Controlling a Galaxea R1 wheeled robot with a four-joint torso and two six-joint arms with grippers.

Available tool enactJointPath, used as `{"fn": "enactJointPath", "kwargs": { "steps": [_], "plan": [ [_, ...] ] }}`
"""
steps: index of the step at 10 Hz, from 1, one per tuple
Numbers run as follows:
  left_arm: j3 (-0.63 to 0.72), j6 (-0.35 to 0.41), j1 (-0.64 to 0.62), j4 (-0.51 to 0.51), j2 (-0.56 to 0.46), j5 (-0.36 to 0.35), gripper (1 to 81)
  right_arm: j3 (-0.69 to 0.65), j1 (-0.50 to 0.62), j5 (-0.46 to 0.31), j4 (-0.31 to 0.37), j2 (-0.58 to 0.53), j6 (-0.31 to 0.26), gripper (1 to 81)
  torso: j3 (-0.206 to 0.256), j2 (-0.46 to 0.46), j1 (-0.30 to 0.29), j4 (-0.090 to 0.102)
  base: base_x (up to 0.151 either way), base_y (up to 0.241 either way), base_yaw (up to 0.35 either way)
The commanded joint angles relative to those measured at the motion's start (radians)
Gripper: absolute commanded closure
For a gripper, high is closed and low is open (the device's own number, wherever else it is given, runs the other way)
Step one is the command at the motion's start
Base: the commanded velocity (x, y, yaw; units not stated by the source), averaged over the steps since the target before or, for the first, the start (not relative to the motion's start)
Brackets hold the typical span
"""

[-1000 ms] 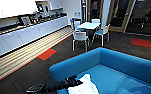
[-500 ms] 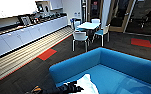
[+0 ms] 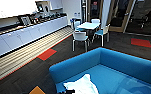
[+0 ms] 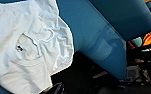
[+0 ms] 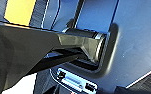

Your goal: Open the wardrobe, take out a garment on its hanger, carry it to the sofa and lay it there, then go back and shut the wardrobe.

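Garment (image 3: 81, 85) lies on the sofa (image 3: 121, 63) seat, near the front edge at the armrest end; head view shows it as a crumpled white heap; left wrist view shows the same shirt (image 4: 28, 45) spread on blue upholstery, collar opening uppermost, one part of the fabric hanging over the seat's front edge toward the dark floor.

Hanger: not made out; possibly under the fabric; cannot tell.

Left pincer: a dark shape sits at the shirt's lower hem in the left wrist view, but whether its fingers are parted, or have hold of any cloth, cannot be told. Right pincer: right wrist view gives robot housing and a strip of blue; state likewise cannot be told.

Judgement: laying step looks close to done. To finish it well: confirm cloth is free of the pincer before lifting; lift straight up, not sideways, so thin fabric is not dragged off the edge; overhanging part is the slip risk.

Wardrobe remains to be closed.
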Motion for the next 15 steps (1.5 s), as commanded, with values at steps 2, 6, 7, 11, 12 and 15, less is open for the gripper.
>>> {"fn": "enactJointPath", "kwargs": {
  "steps": [2,6,7,11,12,15],
  "plan": [
    [0.201,0.074,0.182,0.106,-0.280,0.009,1.0,0.008,0.008,-0.051,-0.007,0.009,0.006,1.0,0.000,0.000,0.000,-0.083,0.000,0.000,0.000],
    [0.123,0.105,0.396,0.136,-0.277,0.006,1.0,0.000,0.009,-0.050,-0.007,0.009,0.006,1.0,0.000,0.000,-0.001,-0.167,0.000,0.000,0.000],
    [0.094,0.105,0.438,0.153,-0.268,-0.019,1.0,-0.001,0.009,-0.050,-0.009,0.009,0.006,1.0,0.000,0.000,-0.001,-0.189,0.000,0.000,0.000],
    [-0.027,0.113,0.566,0.177,-0.190,-0.108,1.0,-0.015,0.010,-0.051,-0.007,0.011,0.006,1.0,0.001,-0.001,-0.001,-0.221,0.000,0.000,0.000],
    [-0.064,0.113,0.584,0.177,-0.159,-0.108,1.0,-0.016,0.009,-0.051,-0.007,0.017,0.006,1.0,0.001,-0.001,-0.001,-0.226,0.000,0.000,0.000],
    [-0.170,0.119,0.627,0.177,-0.069,-0.096,1.0,-0.052,0.011,-0.051,-0.007,0.038,0.006,1.0,0.044,-0.001,-0.001,-0.226,0.000,0.000,0.000]
  ]
}}
